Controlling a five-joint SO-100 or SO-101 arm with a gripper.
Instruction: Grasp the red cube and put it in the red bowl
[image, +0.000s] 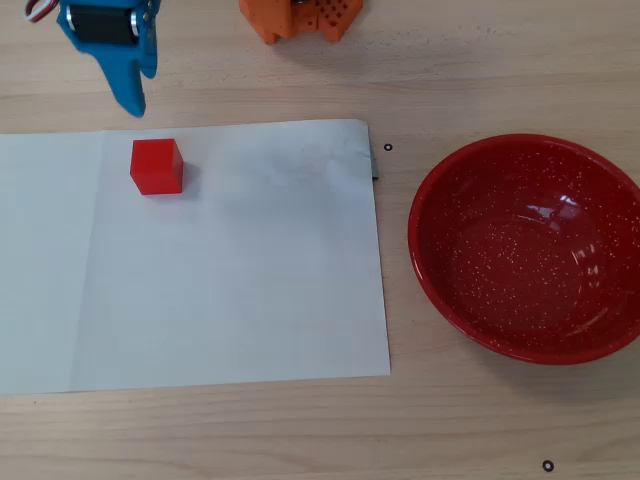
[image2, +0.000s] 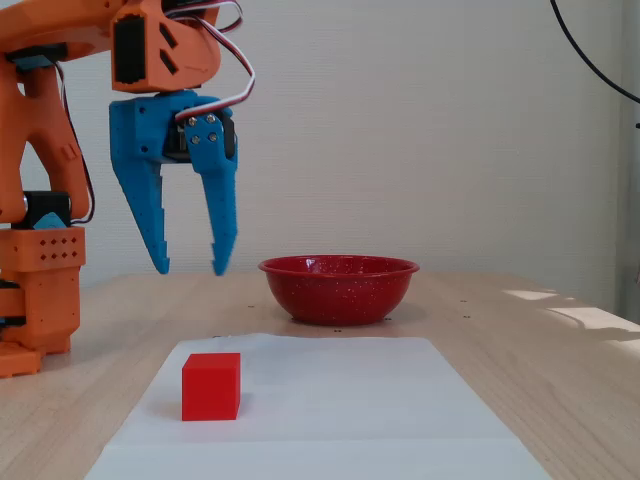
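Observation:
The small red cube (image: 157, 166) (image2: 211, 386) rests on a white paper sheet (image: 230, 260) (image2: 330, 400), near its top left corner in the overhead view. The large red bowl (image: 528, 248) (image2: 338, 288) with white flecks stands on the wood to the right of the sheet. My blue gripper (image: 132, 100) (image2: 190, 268) hangs in the air, fingers pointing down, open with a clear gap and nothing between them. In the overhead view it sits just above the cube, beyond the sheet's top edge; in the fixed view it is well above the cube.
The orange arm base (image: 300, 17) (image2: 40, 300) stands at the table's back edge. The orange arm reaches over from the left in the fixed view. Small black marks (image: 388, 148) dot the wooden table (image: 480, 60).

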